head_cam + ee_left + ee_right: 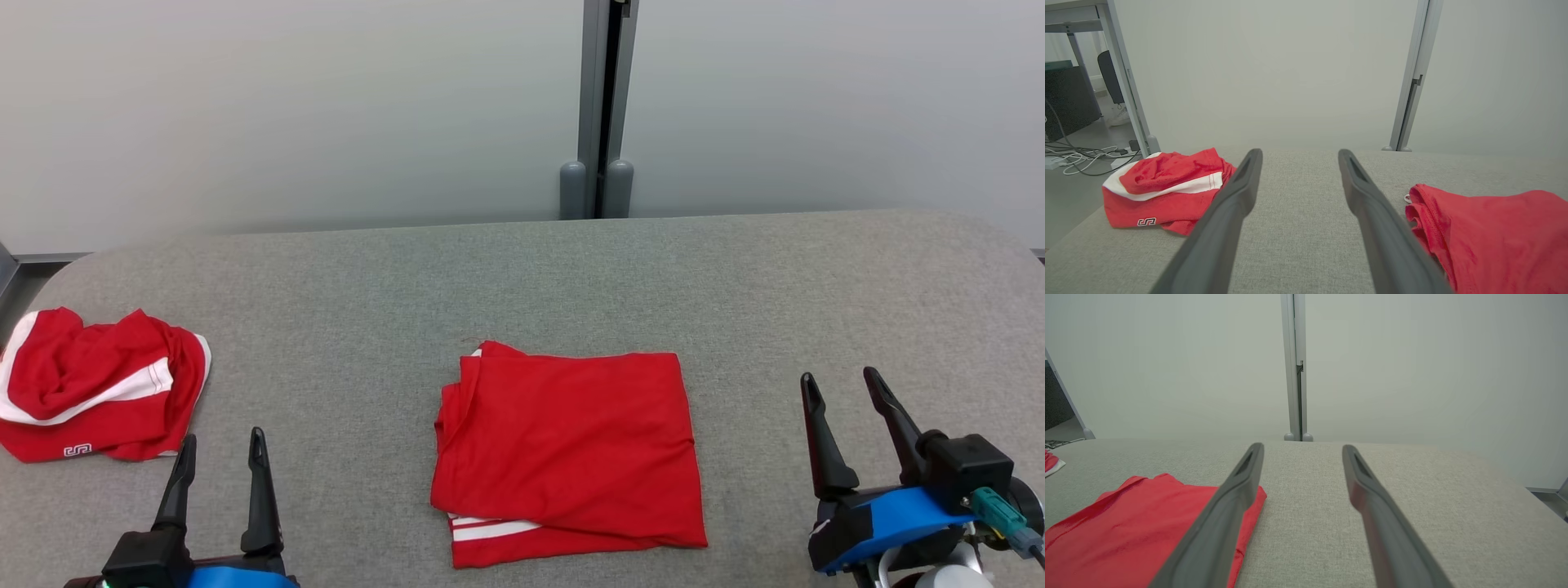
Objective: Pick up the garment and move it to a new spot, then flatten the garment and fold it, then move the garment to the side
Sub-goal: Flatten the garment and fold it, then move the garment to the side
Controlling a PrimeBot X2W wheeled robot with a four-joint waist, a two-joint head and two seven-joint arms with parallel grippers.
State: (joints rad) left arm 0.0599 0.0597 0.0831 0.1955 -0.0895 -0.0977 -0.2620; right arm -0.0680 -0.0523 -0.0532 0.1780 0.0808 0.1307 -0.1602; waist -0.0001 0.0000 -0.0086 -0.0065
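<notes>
Holding both claws low over the near side of the table [571, 269], I grip nothing. My left gripper [223, 437] has its two fingers spread apart, tips pointing away from me over bare grey cloth. My right gripper [840, 377] is spread the same way, well off to the right and leaning a little leftward.

Between them lies the garment [567, 449]: red, folded into a rough rectangle, flat on the middle of the table, with white stripes showing at its near left corner. It touches neither claw. From my left wrist it lies to the right of my fingers [1494, 232]; from my right wrist it lies at lower left [1126, 531], with one finger crossing in front of its corner.

A crumpled red-and-white heap [98, 384] sits at the table's left end, well apart from the garment.
</notes>
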